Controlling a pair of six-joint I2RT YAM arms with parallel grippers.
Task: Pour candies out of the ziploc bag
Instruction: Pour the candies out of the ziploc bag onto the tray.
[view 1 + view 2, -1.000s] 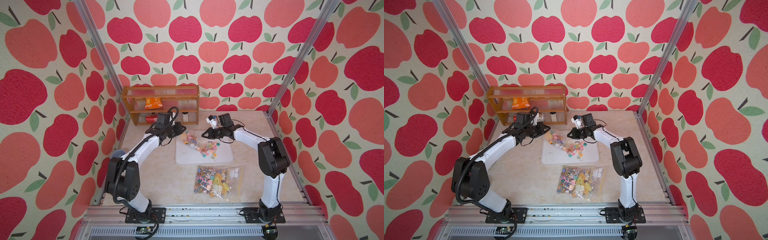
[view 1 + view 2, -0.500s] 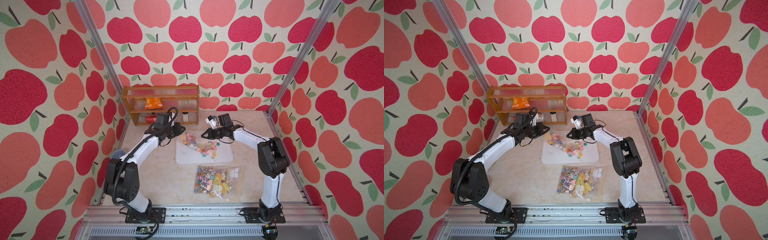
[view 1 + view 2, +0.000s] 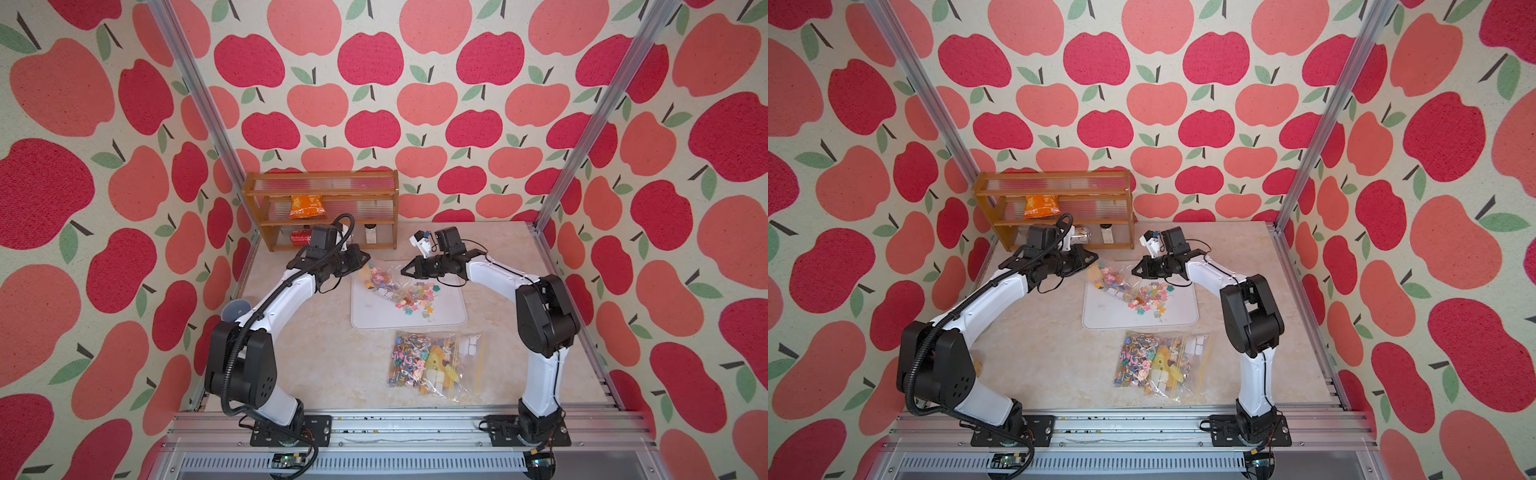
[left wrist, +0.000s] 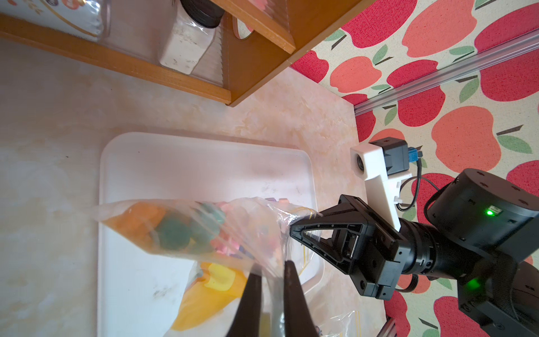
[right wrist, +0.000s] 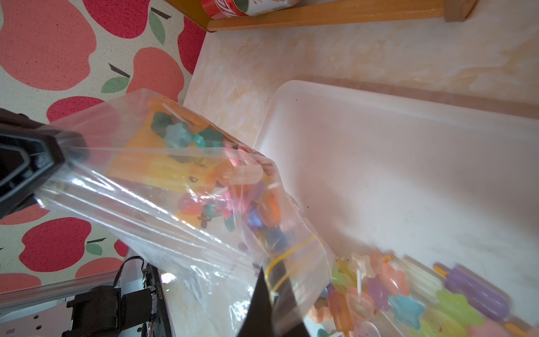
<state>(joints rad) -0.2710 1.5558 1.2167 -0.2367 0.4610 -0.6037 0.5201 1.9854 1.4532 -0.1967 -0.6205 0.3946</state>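
barely anything shifts: left jaws and right jaws stay clamped on the tilted ziploc bag (image 3: 380, 277) above the tray (image 3: 374, 313); some candies (image 3: 417, 297) lie spilled there, others remain inside, so pouring looks stalled

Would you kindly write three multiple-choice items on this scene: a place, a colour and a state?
1. Where does the full bag lie? A. on the table, nearer the robot than the tray; B. on the tray; C. under the tray.
2. What colour is the packet? A. blue; B. orange; C. green.
3. What grips the held bag? A. the left tool and the right tool; B. the left tool alone; C. nothing.
Key: 1 A, it rests on bare table; 2 B, plainly orange; 3 A, both wrist views show shut jaws pinching it.
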